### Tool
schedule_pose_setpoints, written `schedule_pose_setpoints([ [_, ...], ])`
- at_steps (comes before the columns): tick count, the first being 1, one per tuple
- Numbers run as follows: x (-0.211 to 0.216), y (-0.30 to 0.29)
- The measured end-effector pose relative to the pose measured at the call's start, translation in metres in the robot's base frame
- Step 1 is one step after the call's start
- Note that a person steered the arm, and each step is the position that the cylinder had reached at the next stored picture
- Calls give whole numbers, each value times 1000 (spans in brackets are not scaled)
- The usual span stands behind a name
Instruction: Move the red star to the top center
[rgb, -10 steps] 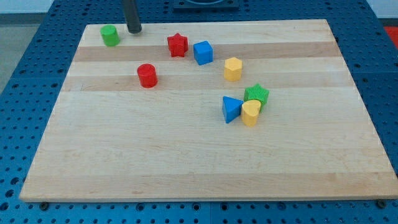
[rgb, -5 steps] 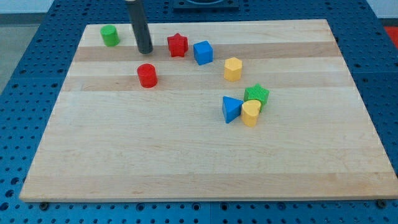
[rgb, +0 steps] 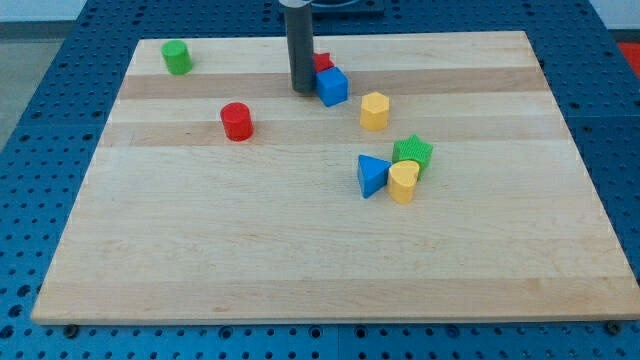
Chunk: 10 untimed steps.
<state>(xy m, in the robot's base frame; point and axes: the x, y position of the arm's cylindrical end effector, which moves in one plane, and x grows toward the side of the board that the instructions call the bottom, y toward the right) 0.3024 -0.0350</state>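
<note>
My tip (rgb: 302, 90) stands just left of the blue cube (rgb: 332, 86), hiding most of the red star (rgb: 322, 62); no claw is visible.

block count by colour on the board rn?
Red: 2, red star, mostly behind the rod, and red cylinder
Green: 2
Blue: 2
Yellow: 2
Total: 8
</note>
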Motion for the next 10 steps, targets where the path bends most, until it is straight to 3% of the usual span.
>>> schedule_pose_setpoints([
  [10, -37, 37],
])
